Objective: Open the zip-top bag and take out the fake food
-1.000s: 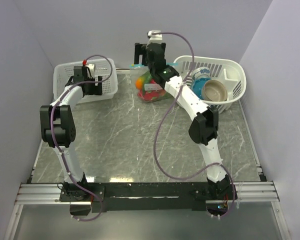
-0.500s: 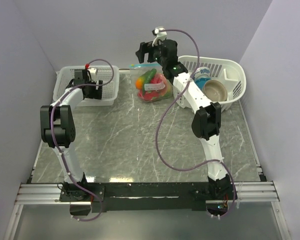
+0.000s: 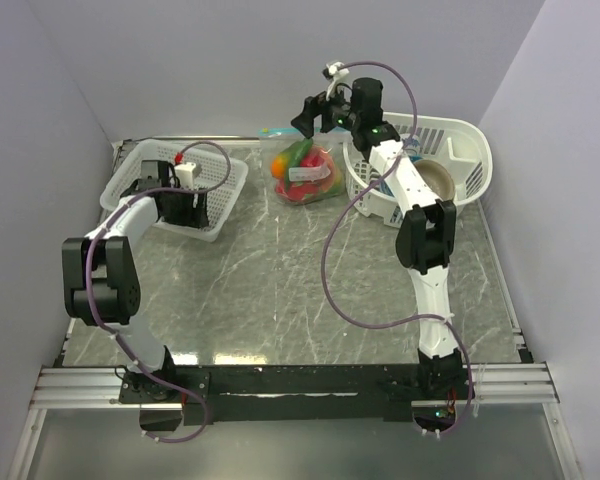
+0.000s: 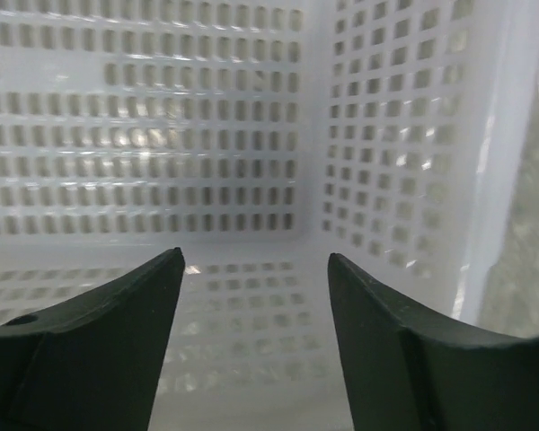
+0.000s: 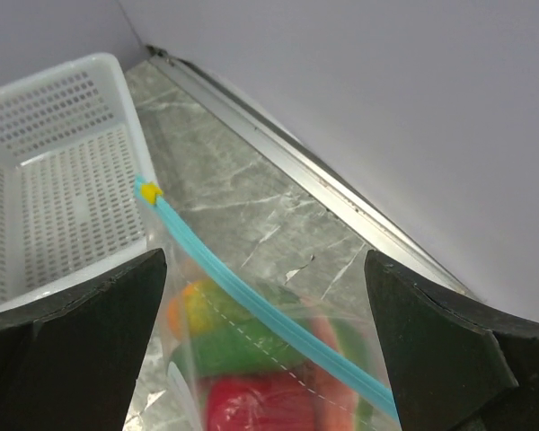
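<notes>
The clear zip-top bag (image 3: 308, 176) lies at the back middle of the table, its teal zip strip (image 5: 251, 301) toward the back wall and a yellow slider (image 5: 149, 190) at the strip's left end. Red, green and orange fake food (image 5: 242, 400) shows through the plastic. My right gripper (image 3: 316, 110) hangs open just above and behind the bag; in the right wrist view the gripper (image 5: 265, 269) straddles the strip without touching it. My left gripper (image 3: 175, 205) is down in the white slotted basket (image 3: 225, 178); in the left wrist view its jaws (image 4: 256, 260) stand apart with only basket mesh between them.
A second white basket (image 3: 470, 140) at the back right holds a tan bowl (image 3: 435, 178), and the right arm lies across its left rim. The left basket sits skewed and tilted. Grey walls close in at the back and on both sides.
The right gripper has come down slightly, still above the bag. The left arm has pulled nearer, the left basket has swung and tilted with it, and the left jaws have narrowed.
</notes>
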`<action>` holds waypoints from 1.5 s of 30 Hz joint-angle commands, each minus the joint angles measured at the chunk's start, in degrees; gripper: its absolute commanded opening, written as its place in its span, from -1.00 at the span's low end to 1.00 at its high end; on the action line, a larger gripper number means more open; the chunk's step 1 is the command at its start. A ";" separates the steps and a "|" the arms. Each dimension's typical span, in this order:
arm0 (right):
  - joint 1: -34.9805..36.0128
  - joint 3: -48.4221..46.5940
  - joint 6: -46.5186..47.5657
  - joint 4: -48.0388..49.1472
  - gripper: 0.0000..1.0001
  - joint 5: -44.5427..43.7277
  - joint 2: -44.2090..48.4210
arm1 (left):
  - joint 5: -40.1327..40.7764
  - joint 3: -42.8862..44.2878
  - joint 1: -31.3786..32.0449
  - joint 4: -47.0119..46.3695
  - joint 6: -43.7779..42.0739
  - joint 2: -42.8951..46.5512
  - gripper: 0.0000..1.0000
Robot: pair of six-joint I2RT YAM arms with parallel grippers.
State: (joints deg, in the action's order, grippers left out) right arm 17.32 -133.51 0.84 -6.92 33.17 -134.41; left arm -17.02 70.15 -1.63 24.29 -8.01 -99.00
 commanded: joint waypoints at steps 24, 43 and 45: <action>0.87 10.89 6.01 -5.74 -0.76 8.67 5.64 | 12.89 11.49 -16.65 -4.60 -0.16 1.92 0.99; 8.34 24.17 5.85 -2.67 -0.98 5.76 27.08 | 16.84 25.48 -9.45 -8.73 2.91 -17.36 0.95; 8.52 25.40 4.96 -1.26 -0.98 7.78 28.84 | 19.10 26.61 -9.27 -8.56 2.74 -19.55 0.90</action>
State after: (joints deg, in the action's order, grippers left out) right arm 25.74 -108.29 7.97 -16.12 36.80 -114.08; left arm -1.37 96.53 -12.32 18.63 -5.15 -118.54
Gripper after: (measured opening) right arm 0.057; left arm 0.971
